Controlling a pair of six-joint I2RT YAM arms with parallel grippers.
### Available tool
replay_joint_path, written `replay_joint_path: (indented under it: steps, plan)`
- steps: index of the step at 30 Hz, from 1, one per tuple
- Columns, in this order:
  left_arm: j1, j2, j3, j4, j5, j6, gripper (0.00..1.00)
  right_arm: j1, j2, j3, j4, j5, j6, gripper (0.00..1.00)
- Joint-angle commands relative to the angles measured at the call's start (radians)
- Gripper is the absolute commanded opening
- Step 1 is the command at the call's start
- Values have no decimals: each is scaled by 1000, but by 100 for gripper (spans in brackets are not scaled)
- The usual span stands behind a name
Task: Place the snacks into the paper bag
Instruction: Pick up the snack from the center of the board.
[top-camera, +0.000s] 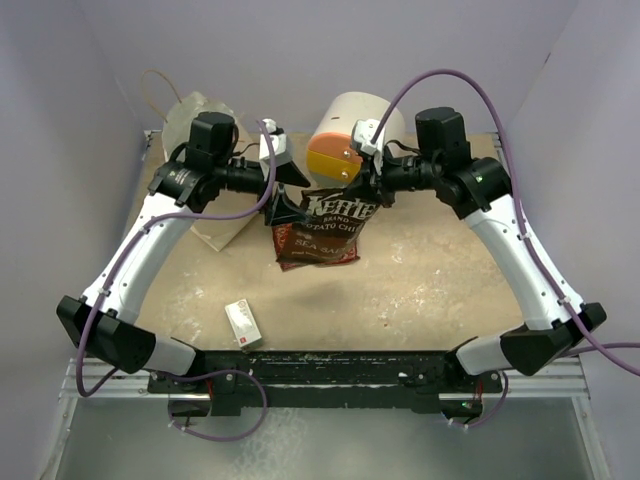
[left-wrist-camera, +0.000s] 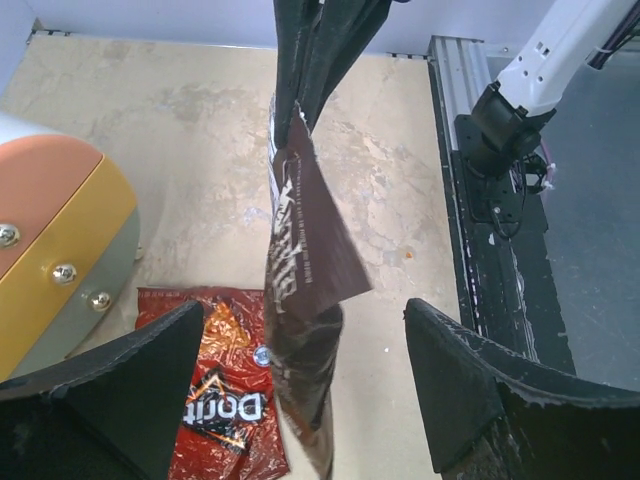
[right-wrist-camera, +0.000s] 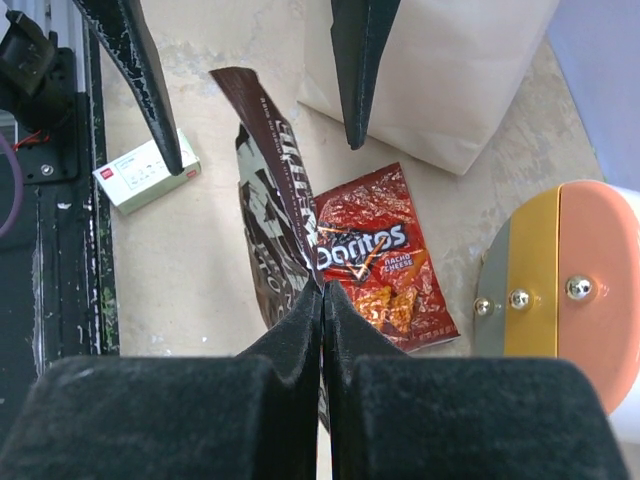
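Note:
A dark brown Kettle chip bag hangs above the table centre, with my right gripper shut on one edge of it. My left gripper stands open, and the bag's other end hangs between its fingers without touching them. Under it a red Doritos packet lies flat on the table. The cream paper bag lies at the back left behind the left arm, seen also in the right wrist view.
A round white-orange-yellow drawer unit stands at the back centre, close to both grippers. A small white box with red marks lies near the front edge. The black rail runs along the near side.

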Motion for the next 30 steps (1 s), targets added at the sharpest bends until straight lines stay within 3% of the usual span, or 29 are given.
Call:
replay_joint_path:
  steps: [1,6,13,16,21,22,24,30]
  plan:
    - [-15,-10,16,20,53,13,84,-3,-14,37,69,-17,37,0]
    - [-54,5,-32,155,7,-141,72,-3,6,67,75,-55,70,0]
    - [-85,26,-38,168,-23,-135,55,-3,14,88,81,-66,93,0]
    - [-86,23,-28,164,-30,-132,39,-3,8,70,94,-58,108,0]
    - [-84,11,10,116,-68,-109,0,-4,-8,34,102,-37,117,0]
    - [-84,8,21,104,-83,-106,0,-4,-13,30,101,-32,117,0]
    - [-83,2,46,76,-112,-98,0,-6,-24,28,93,-30,110,10]
    - [-29,-15,157,40,-142,-141,0,-66,-70,40,78,-26,106,56]
